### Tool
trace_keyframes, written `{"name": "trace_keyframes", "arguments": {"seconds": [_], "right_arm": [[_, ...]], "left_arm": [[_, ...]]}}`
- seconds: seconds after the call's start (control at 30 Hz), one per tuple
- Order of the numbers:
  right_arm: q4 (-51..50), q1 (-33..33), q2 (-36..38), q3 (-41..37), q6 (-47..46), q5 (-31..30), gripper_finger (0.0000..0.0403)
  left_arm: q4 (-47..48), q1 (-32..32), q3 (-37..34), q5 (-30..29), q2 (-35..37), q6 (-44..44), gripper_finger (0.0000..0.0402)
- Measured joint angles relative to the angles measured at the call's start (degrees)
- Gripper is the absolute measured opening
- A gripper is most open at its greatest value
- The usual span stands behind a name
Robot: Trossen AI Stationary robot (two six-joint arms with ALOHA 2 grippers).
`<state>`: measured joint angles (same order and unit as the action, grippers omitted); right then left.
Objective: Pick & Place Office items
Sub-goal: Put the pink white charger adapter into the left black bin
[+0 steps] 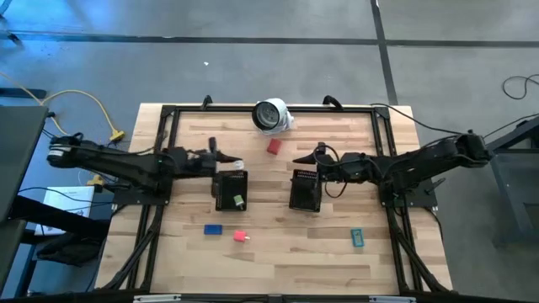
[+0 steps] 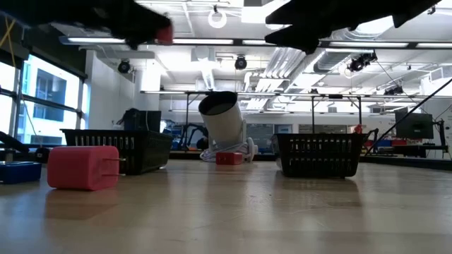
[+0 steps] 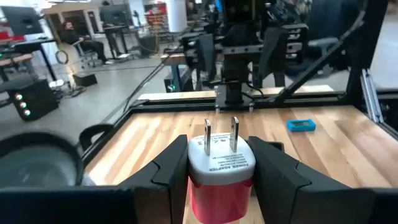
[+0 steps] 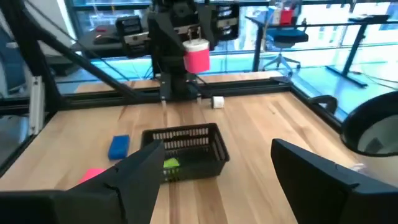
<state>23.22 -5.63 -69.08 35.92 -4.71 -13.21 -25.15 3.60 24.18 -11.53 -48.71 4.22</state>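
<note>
My left gripper (image 3: pixel 221 163) (image 1: pixel 231 162) hovers over the far edge of the left mesh tray (image 1: pixel 230 190), shut on a red plug-like piece (image 3: pixel 221 171) with a white face and two metal prongs. A green piece (image 1: pixel 238 200) lies inside that tray. My right gripper (image 4: pixel 219 180) (image 1: pixel 305 159) is open above the far edge of the right tray (image 1: pixel 305 190) and touches nothing. On the table lie a red piece (image 1: pixel 274 146), a blue piece (image 1: pixel 212 228), a pink piece (image 1: pixel 241 236) and a teal piece (image 1: pixel 357 237). My left gripper pinches the red plug-like piece between its two fingers (image 3: pixel 171 169), one on each red side (image 3: pixel 198 186). The fingers come level from the table's left. The white face and prongs (image 3: pixel 221 135) point forward, toward the table's right. The piece is lifted clear of the table (image 4: pixel 197 56).
A white round object with a dark face (image 1: pixel 271 115) lies at the far edge, between the arms. A black frame rail (image 1: pixel 269 108) runs around the tabletop. Bare wood shows between the two trays (image 1: pixel 268 194) and along the near side (image 1: pixel 295 261). People sit in the room beyond (image 3: pixel 78 34).
</note>
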Motion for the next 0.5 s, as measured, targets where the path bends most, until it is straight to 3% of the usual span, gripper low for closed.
{"name": "trace_keyframes", "arguments": {"seconds": [0.27, 0.5], "right_arm": [[-8.11, 0.0, 1.44, -0.11, -1.16, -3.91, 0.0282], [-15.19, 0.0, 2.21, -0.34, -5.5, -5.36, 0.0282]], "left_arm": [[0.0, 0.1, -9.83, -0.89, 12.58, -4.27, 0.0131], [0.19, 0.36, -13.4, -0.93, 12.96, -7.89, 0.0131]]}}
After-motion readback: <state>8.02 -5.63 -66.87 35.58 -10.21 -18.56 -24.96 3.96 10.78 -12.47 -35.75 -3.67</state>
